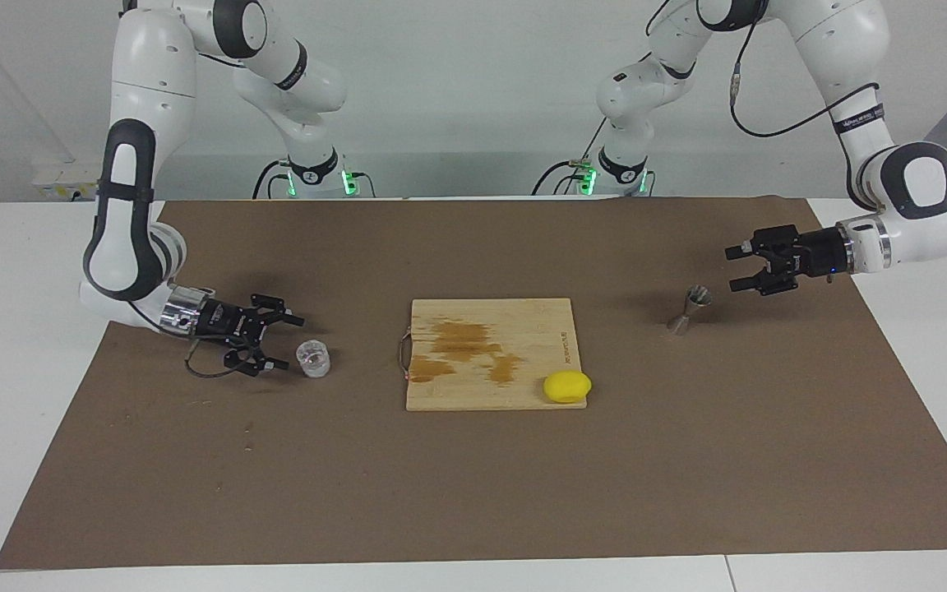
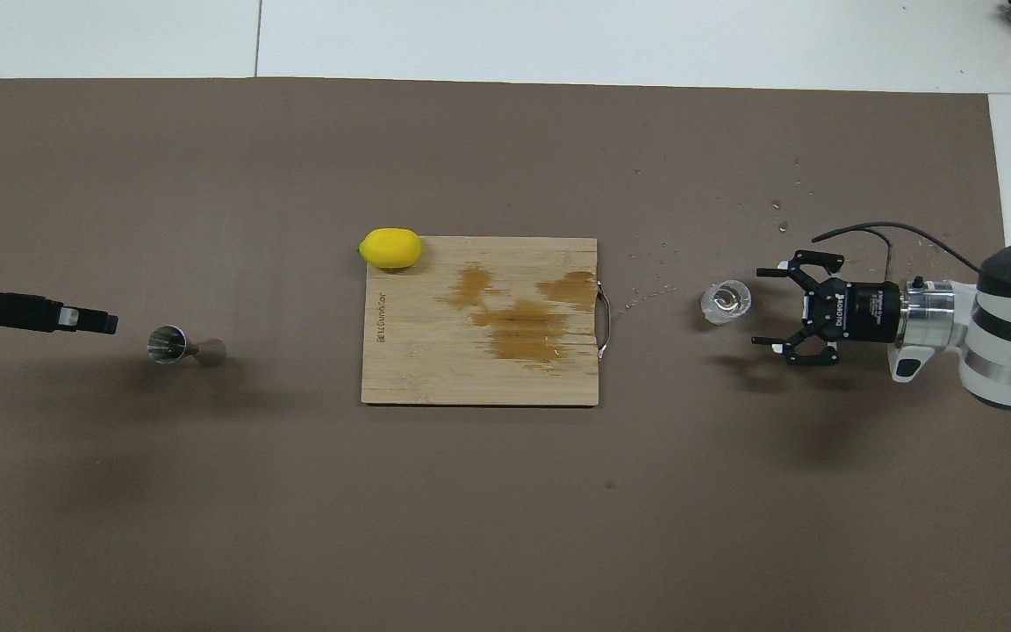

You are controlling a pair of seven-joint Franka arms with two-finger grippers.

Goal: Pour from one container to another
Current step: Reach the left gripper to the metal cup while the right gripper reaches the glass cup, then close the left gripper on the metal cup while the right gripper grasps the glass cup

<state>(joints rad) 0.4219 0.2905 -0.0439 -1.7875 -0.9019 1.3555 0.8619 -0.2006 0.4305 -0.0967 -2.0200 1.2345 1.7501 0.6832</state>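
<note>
The small clear glass cup (image 1: 313, 358) stands upright on the brown mat toward the right arm's end; it also shows in the overhead view (image 2: 725, 301). My right gripper (image 1: 286, 341) lies level and low, open, with its fingertips just short of the cup and not touching it (image 2: 762, 306). The steel hourglass jigger (image 1: 691, 308) stands upright toward the left arm's end (image 2: 168, 344). My left gripper (image 1: 734, 270) is open and level, well above and beside the jigger's rim, apart from it (image 2: 106, 323).
A wooden cutting board (image 1: 523, 386) with brown wet stains lies in the middle of the mat (image 2: 400, 377). A yellow lemon (image 1: 568, 386) sits on its corner farther from the robots, toward the left arm's end. Small droplets (image 2: 646, 294) dot the mat near the cup.
</note>
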